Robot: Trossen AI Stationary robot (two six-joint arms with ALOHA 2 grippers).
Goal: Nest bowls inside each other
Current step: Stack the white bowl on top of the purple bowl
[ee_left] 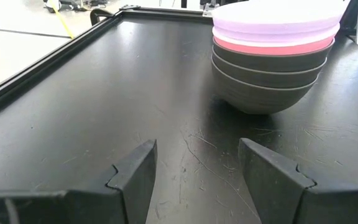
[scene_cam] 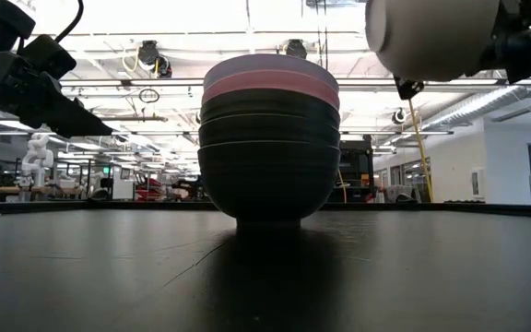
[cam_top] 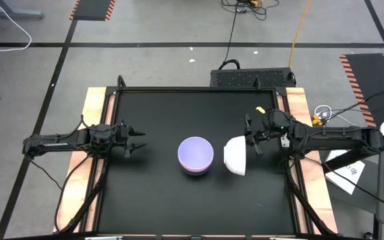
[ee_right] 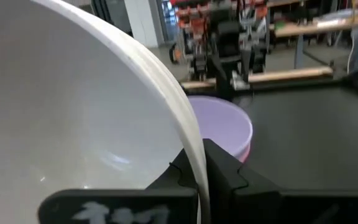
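A stack of nested bowls point(cam_top: 195, 155) stands on its base at the middle of the black table: three black bowls below, a pink one above them, a lavender one point(ee_left: 278, 18) on top. It also shows in the low view point(scene_cam: 267, 138). My right gripper point(cam_top: 251, 141) is shut on the white bowl point(cam_top: 236, 156), held up to the right of the stack. The white bowl also shows in the low view point(scene_cam: 427, 37). My left gripper point(cam_top: 139, 140) is open and empty, left of the stack, a little above the table. My right gripper pinches the white bowl's rim point(ee_right: 191, 149), one finger inside the bowl and one outside. The fingers come level from the table's right side. The bowl is lifted clear of the table and tipped on its side, its opening turned toward the gripper.
The black table point(cam_top: 152, 200) has a raised frame and wooden side strips. A black box point(cam_top: 252, 77) sits beyond its far edge. Papers and cables point(cam_top: 342, 170) lie to the right. Free room lies in front of and behind the stack.
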